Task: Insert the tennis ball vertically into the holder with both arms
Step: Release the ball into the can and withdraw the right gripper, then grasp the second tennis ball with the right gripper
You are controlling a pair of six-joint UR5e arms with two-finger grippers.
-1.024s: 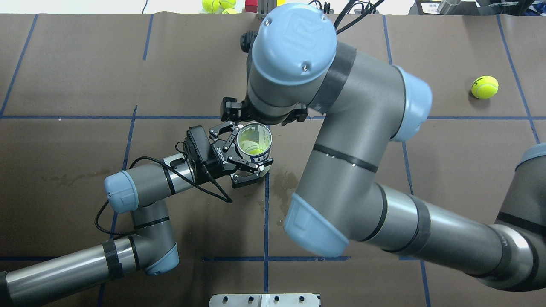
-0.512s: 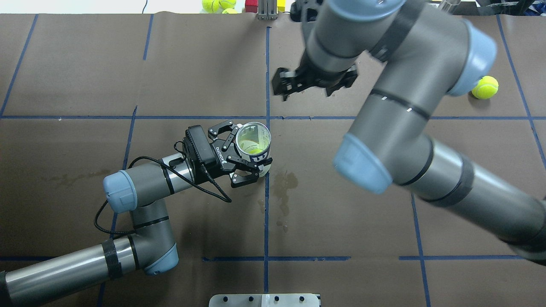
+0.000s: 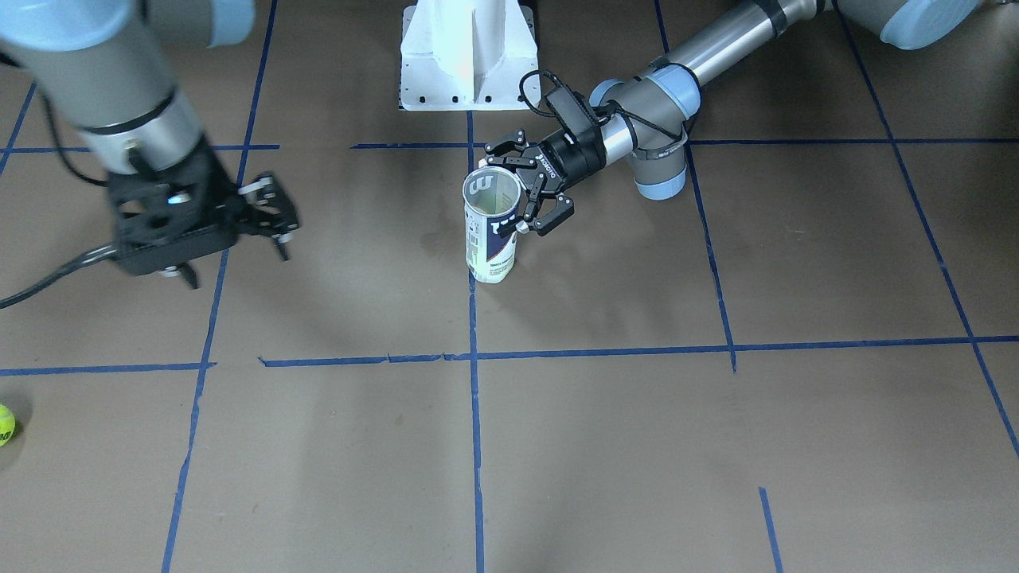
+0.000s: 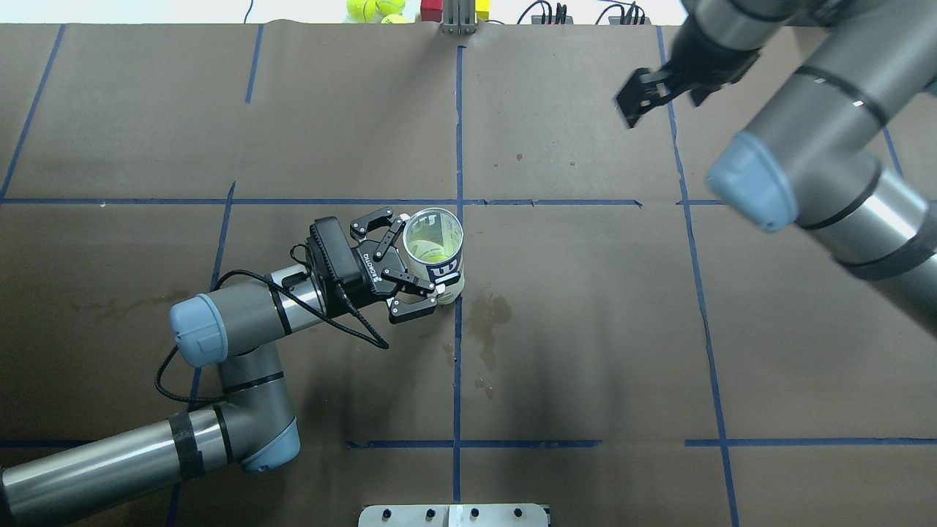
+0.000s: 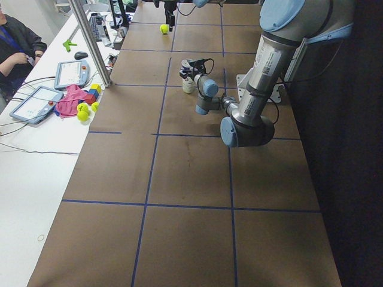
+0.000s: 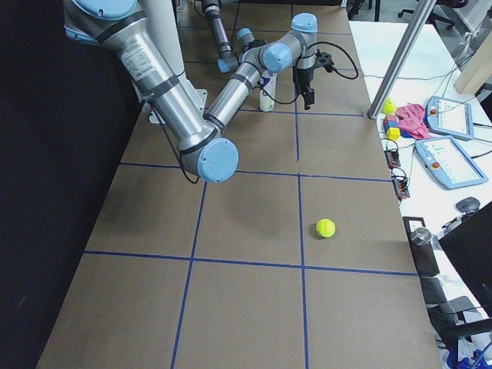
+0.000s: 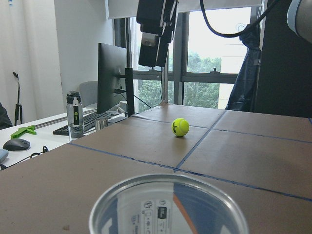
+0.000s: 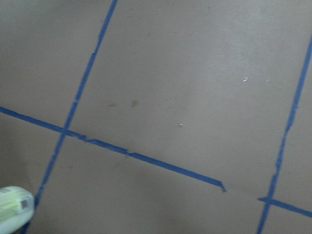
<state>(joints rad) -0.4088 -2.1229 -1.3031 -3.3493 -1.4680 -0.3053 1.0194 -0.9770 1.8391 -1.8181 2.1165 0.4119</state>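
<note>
The holder (image 4: 437, 252), a clear can with a navy-and-white label, stands upright at mid-table (image 3: 491, 231). A yellow-green tennis ball (image 4: 438, 257) lies inside it. My left gripper (image 4: 410, 265) is open, its fingers flanking the can's near side (image 3: 529, 187). The left wrist view shows the can's rim (image 7: 170, 181) close below. My right gripper (image 4: 662, 91) is open and empty, raised over the far right of the table (image 3: 239, 243). A second tennis ball (image 3: 4, 424) lies loose on the table (image 6: 326, 227).
The white pedestal base (image 3: 468, 56) stands at the robot's edge. Tennis balls and coloured blocks (image 4: 377, 9) lie past the far edge. An operator (image 5: 15, 45) sits at a side table with tablets. A wet stain (image 4: 487, 315) marks the paper near the can.
The right arm has swung from just above the can away to the far right, gripper empty. The left gripper has drawn back slightly from the can. The can has not moved.
</note>
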